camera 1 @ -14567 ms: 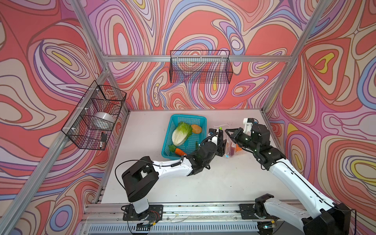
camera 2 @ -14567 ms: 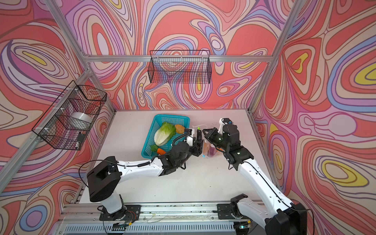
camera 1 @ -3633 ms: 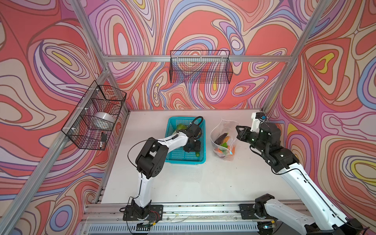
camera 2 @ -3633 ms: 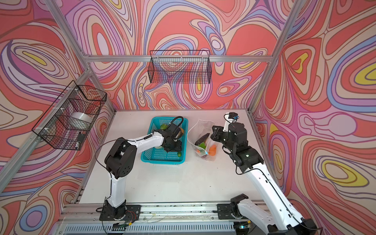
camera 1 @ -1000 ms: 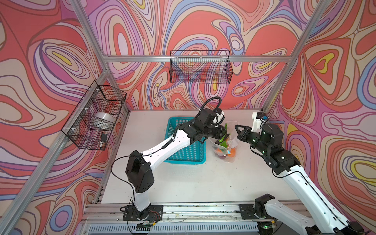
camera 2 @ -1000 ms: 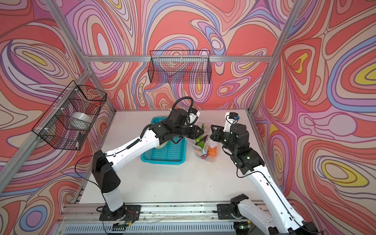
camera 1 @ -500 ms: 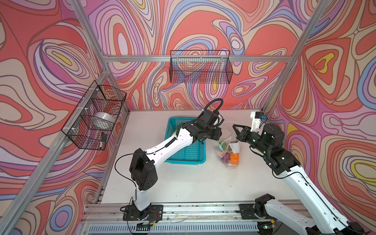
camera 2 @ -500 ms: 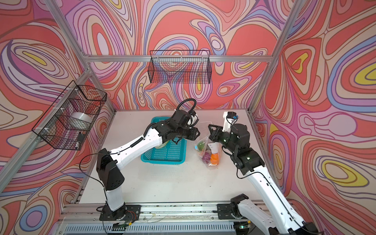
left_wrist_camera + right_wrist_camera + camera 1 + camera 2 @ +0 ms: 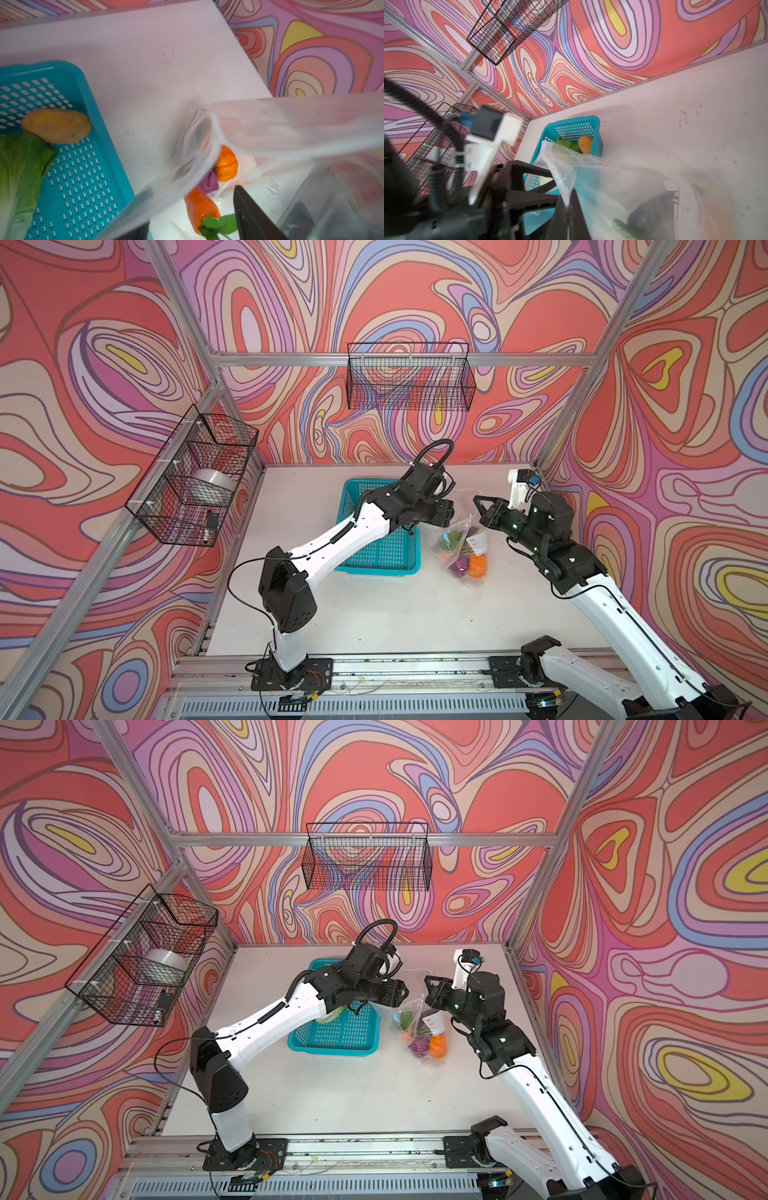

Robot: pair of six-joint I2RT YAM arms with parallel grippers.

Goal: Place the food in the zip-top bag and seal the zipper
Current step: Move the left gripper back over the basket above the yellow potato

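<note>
Left wrist view: potato [image 9: 56, 125] beside lettuce [image 9: 20, 176]

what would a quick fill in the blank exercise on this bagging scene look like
1. The green-white toy lettuce and the tan toy potato lie in the teal perforated plastic ___.
2. The right tool pinches the rim of the clear floppy zip-top plastic ___.
3. Inside it, beside the purple toy onion, the ribbed toy pumpkin is coloured ___.
Missing words: basket; bag; orange.
</note>
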